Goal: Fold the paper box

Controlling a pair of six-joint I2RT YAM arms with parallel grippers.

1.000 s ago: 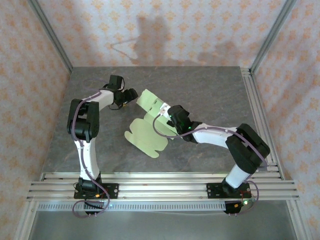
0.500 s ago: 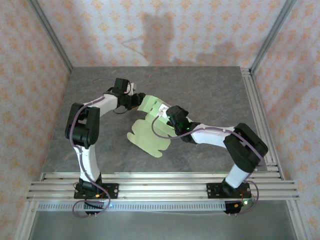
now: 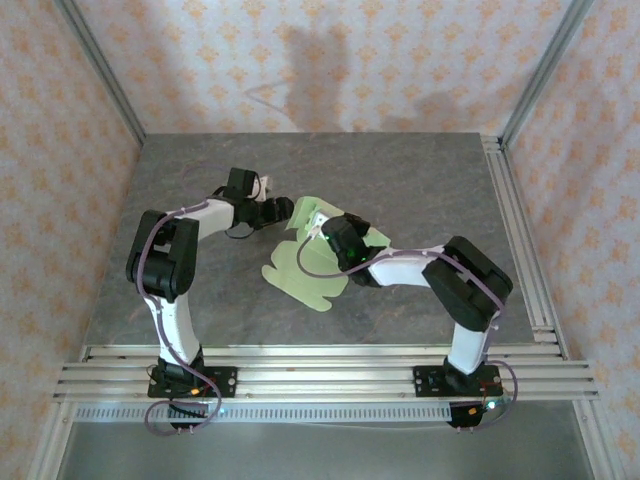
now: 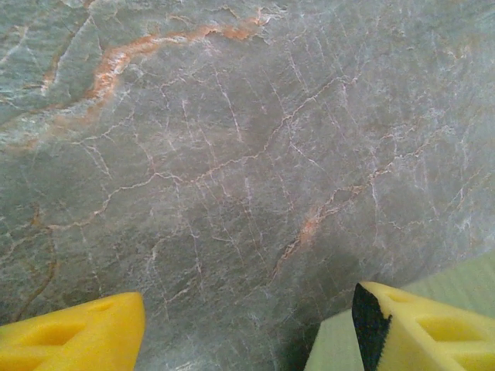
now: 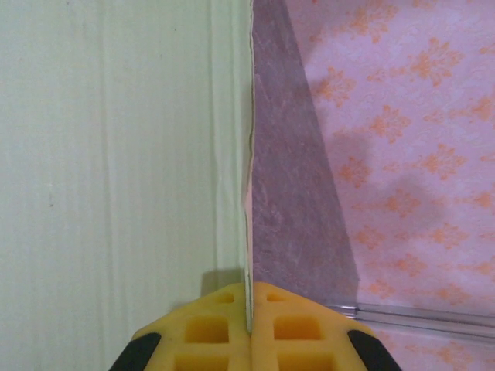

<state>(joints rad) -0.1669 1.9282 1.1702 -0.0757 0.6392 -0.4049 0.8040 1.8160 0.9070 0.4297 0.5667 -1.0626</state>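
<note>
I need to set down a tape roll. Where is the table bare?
Bare table lies far right, between the paper box and the side rail, and along the back wall. The near strip before the paper box is free too. The middle is crowded: left gripper and right gripper meet there.

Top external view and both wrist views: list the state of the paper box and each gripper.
paper box: unfolded sheet, partly flat on the table, one panel raised.
left gripper: open, holding nothing, one finger by the card's edge.
right gripper: shut on the paper box's edge.
</note>
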